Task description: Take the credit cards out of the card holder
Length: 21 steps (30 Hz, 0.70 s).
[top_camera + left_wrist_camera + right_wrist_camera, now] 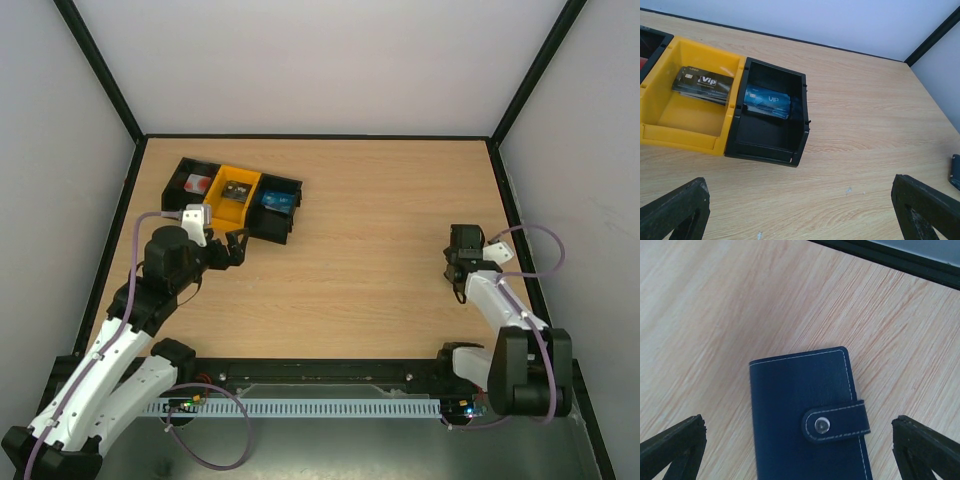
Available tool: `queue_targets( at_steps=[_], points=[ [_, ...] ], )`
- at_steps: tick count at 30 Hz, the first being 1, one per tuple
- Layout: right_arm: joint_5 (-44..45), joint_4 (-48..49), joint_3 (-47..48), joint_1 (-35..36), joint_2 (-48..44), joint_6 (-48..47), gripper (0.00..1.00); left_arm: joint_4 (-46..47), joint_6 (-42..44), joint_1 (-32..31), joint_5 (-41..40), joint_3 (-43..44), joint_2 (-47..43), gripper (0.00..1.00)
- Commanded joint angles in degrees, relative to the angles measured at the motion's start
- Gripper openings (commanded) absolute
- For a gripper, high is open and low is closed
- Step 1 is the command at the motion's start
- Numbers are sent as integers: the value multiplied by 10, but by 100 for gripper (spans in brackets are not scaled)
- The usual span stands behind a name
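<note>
— Where to find the card holder?
— Flat on the wooden table, far over on the right side, straight below the right gripper. Navy with white stitching, folded shut, snap strap buttoned across the edge. Inside hidden.
— And those jaws?
— Spread wide, one black finger off each side of the card holder, touching neither edge. Gripping nothing.
— Same for the left gripper?
— Also wide open and empty, held over bare wood just in front of the bins.
— What about the bins?
— Three in a row near the far left corner, touching side to side. Black bin nearest the middle, with a blue card marked VIP at the back of it. Yellow bin next, holding dark cards, also marked VIP, in a small stack. Then a second black bin at the far left end, with a red-and-white item inside.
— Anything crowding the card holder?
— Only bare wood on every visible side, with the black frame rail beyond it. Well apart from the bins, across the table from them.
</note>
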Motion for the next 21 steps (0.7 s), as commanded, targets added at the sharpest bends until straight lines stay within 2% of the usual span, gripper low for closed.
queue_targets(
  at_steps=[1,3,6,9,17,21],
  points=[
    [-23,63,-9,-27,39,-36,98,4,10,1,-4,-7,-9,100],
    [-41,81,-11,-30,63,-53,98,4,11,2,-5,-9,-13,100],
    [-139,130,-15,-32,110,-120,99,7,12,2,-5,-12,-17,100],
    [-207,145,3,-32,160,-149,93,8,12,2,-4,-13,-17,100],
    [-338,180,2,-28,217,-160,80,9,13,2,-7,-14,-22,100],
    [-349,166,9,-7,241,-160,78,8,13,2,-7,-15,-20,100]
  ],
)
